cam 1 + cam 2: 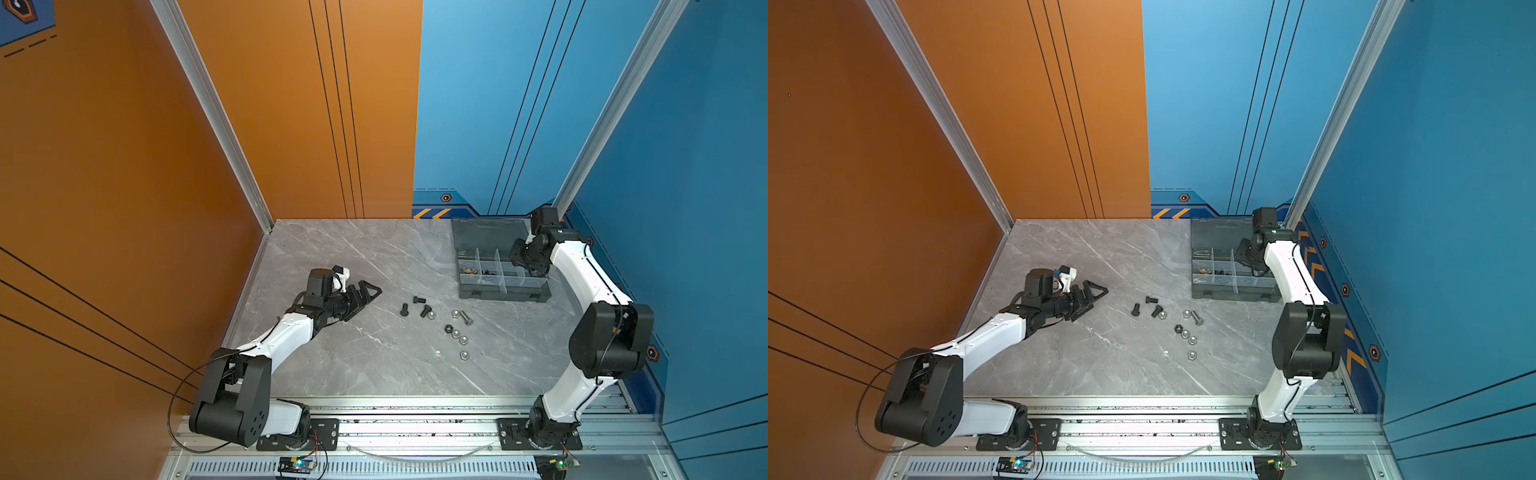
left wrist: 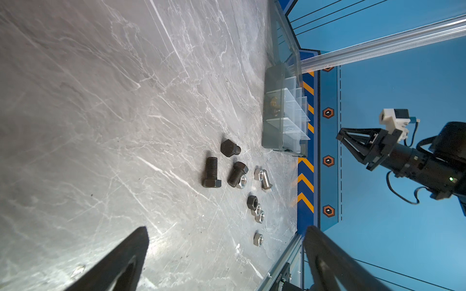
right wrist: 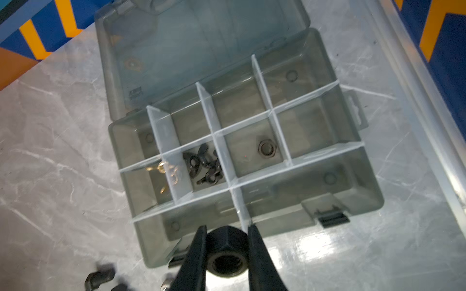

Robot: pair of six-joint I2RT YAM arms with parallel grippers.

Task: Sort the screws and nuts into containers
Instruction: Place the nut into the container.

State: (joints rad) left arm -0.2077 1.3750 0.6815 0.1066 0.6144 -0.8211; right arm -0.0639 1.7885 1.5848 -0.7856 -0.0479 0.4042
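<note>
The right gripper [image 3: 227, 226] pinches a black hex nut [image 3: 227, 254] between its fingertips, over the right end of the open organizer box [image 1: 500, 293] at the table's [image 1: 332, 257] far right corner. Inside (middle row) lie brass wing nuts [image 3: 161, 167], black wing pieces [image 3: 204, 166] and a boxed black nut [image 3: 267, 148], each in its own compartment. Mid-table lie three black bolts [image 1: 425, 310], a silver bolt [image 1: 466, 318], silver nuts [image 1: 463, 340] and a loose black nut [image 1: 448, 328]. The left gripper [image 2: 227, 228] hovers above the table, left of the middle, jaws wide apart and holding nothing.

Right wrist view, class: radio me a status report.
Right claw shut on black hex nut above smoky grey plastic organizer box. Left claw open, empty. Nothing in the way.
</note>
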